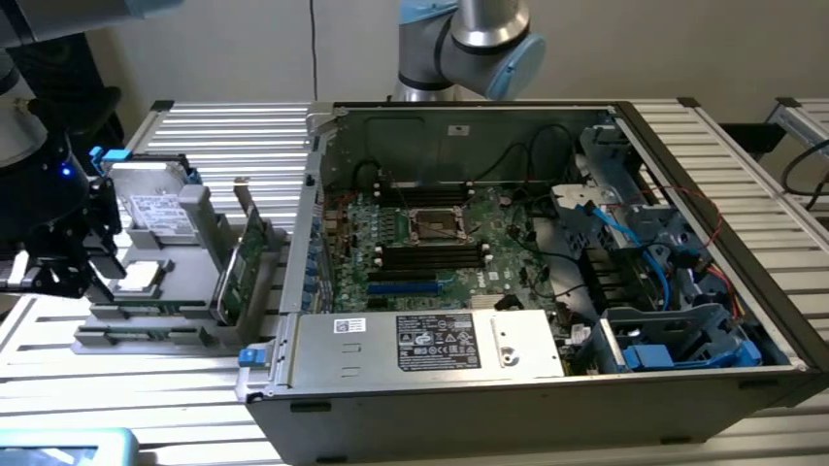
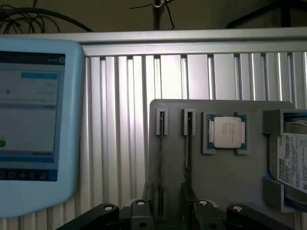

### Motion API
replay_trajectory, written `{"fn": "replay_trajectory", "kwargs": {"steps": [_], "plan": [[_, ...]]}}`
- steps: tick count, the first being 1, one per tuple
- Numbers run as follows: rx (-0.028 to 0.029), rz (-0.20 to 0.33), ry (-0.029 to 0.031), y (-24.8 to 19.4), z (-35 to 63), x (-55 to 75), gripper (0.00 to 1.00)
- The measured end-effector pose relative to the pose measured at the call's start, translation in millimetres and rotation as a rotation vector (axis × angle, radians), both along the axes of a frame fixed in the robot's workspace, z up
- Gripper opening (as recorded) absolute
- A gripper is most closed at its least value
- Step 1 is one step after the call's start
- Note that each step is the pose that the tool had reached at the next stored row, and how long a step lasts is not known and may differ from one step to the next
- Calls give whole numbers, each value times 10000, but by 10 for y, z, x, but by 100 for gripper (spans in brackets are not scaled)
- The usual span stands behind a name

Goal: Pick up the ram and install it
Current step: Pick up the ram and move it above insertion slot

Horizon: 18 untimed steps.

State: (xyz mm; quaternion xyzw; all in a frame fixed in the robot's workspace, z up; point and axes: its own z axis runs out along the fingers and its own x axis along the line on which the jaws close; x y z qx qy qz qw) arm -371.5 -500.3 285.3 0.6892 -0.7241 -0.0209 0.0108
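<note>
The ram (image 2: 160,163) stands on edge in a narrow slot of the gray holder (image 2: 225,182), well below the gripper's (image 2: 169,208) spread fingers, which are released and grasp nothing. Further along the holder sit a silver CPU chip (image 2: 226,132) and a hard drive (image 2: 293,163) — and beyond, toward the exterior view's right, the open computer case (image 1: 428,131).

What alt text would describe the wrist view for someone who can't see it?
An open gripper hangs over a grey parts holder carrying a silver CPU chip, a hard drive and two edge-on boards; a blue-framed tablet sits beside it on a slatted table.
</note>
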Motion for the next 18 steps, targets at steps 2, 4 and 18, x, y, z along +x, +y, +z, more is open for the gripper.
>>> {"fn": "replay_trajectory", "kwargs": {"steps": [2, 4, 18], "plan": [[0, 1, 0, -2, -37, 12, 36], [-1, 1, 0, -3, -71, 29, 36], [-1, 1, 1, -2, -327, 55, 36]]}}
